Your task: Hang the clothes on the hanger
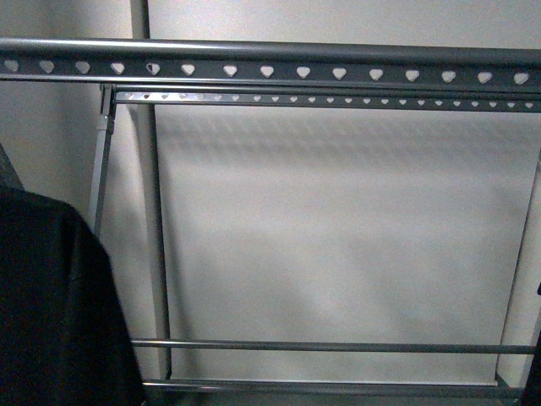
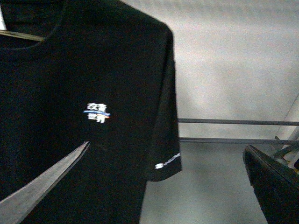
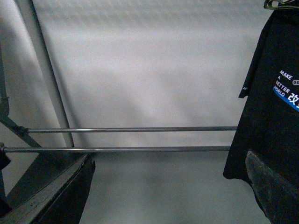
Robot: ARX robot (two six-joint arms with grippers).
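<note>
T-shirt [image 2: 93, 60] print [image 2: 98, 112] only in wrist views; L pincer [image 2: 166, 148], R pincer [image 3: 169, 158] wide apart, empty.

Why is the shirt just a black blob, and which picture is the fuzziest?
Front view: the shirt is a dark shape with no detail, but the rack's rail looks sharp. Left wrist view: dim and grainy, the print is blurred. Right wrist view: sharpest, its words can be read.

Plain white wall [image 1: 338, 237] as backdrop, softly shadowed and crossed by faint wavy bands. Thin brass-coloured wire coat hanger [image 2: 18, 35], only one sloping arm showing in the left wrist view, the rest hidden.
</note>
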